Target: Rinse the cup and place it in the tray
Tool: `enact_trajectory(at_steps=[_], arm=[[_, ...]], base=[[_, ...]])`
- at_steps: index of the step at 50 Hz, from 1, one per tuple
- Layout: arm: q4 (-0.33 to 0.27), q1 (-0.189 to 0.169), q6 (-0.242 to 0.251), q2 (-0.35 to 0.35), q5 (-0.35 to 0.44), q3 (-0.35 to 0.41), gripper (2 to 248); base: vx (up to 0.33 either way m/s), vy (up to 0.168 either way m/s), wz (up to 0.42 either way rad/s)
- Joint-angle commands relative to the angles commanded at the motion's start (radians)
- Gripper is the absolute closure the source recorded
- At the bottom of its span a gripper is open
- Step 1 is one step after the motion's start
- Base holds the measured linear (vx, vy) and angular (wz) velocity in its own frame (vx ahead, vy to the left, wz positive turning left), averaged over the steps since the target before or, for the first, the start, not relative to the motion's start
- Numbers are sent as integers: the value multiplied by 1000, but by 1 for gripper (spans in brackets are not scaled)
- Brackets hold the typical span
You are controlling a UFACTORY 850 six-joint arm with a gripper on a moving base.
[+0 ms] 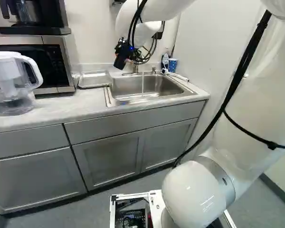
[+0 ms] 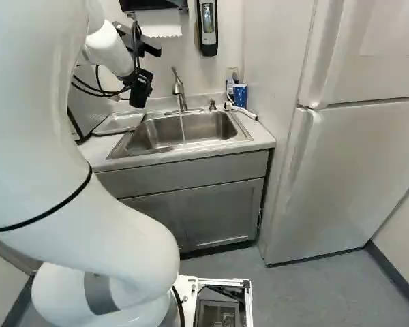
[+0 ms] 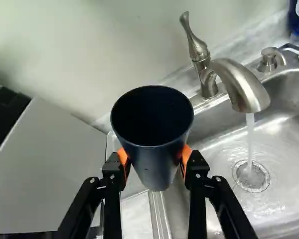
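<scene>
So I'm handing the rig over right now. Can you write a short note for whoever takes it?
Claw: shut on the dark cup, one orange pad to each side, held up beside the water stream, not under it.
Faucet: running into the sink.
Tray: on the counter at the sink's left in the left base view, cup not in it.
Done: cup gripped, water on. Whether it has been rinsed, I cannot tell.
Left: rinse if needed, set the cup in the tray, probably shut off the water.
</scene>
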State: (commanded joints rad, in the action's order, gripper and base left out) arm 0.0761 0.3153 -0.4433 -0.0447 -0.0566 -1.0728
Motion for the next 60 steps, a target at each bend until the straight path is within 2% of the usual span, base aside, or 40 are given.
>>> enact_trajectory(at_steps=[40,60], arm=[[0,0,420,0,0,0,130],[0,6,420,7,0,-7,130]], base=[[0,0,0],[0,0,0]])
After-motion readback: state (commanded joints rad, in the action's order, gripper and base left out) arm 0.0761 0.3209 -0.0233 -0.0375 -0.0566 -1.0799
